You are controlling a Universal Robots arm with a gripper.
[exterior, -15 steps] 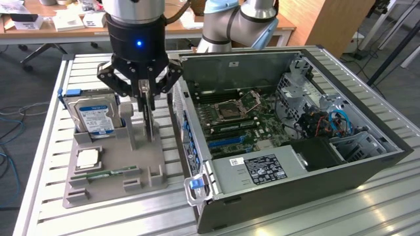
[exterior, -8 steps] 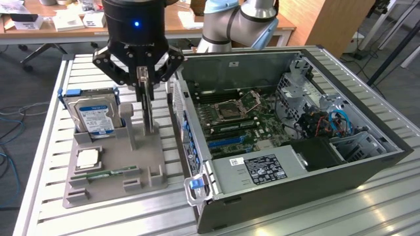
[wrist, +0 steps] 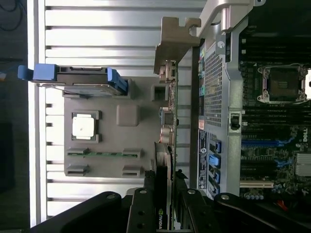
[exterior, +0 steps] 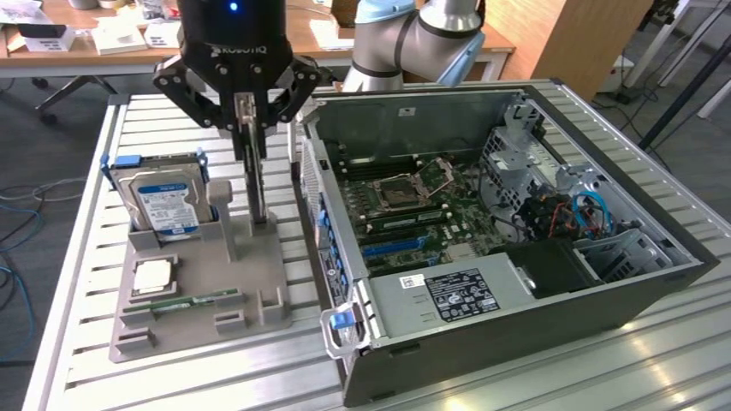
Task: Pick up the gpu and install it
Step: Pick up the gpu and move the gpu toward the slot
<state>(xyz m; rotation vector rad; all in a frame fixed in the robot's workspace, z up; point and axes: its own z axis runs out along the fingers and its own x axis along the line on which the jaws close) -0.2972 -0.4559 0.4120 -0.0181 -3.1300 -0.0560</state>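
gripper (exterior: pixel 252 128) fingers are clenched on the gpu (exterior: pixel 258 184), one on each flat face, pinching the end nearest the wrist. the wrist view agrees: gripper (wrist: pixel 164 188) straddles the card's thin edge, gpu (wrist: pixel 165 155) runs straight away from the fingers, with the silver bracket (wrist: pixel 176 36) at the far end.

in the exterior view the card stands on edge, long axis 12-to-6, hanging below the fingers over the grey fixture tray (exterior: pixel 194 282). its lower end sits down among the tray's posts. i can't tell whether it has cleared the holder or is touching it.

key relation: the open pc case (exterior: pixel 549 330) lies at 3 o'clock of the card, just beside the tray. the motherboard (exterior: pixel 417 210) lies flat on the case floor, and the blue slot (exterior: pixel 395 247) is at roughly 4 o'clock from the gpu, inside the near wall. so the card is upright while the board it goes into lies flat.

the hard drive (exterior: pixel 166 201) stands at 9 o'clock of the card, near but apart. the memory stick (exterior: pixel 188 301) is at about 7 o'clock, on edge in the tray. neither touches the card.

judgement: grasp made, card not yet in the case.
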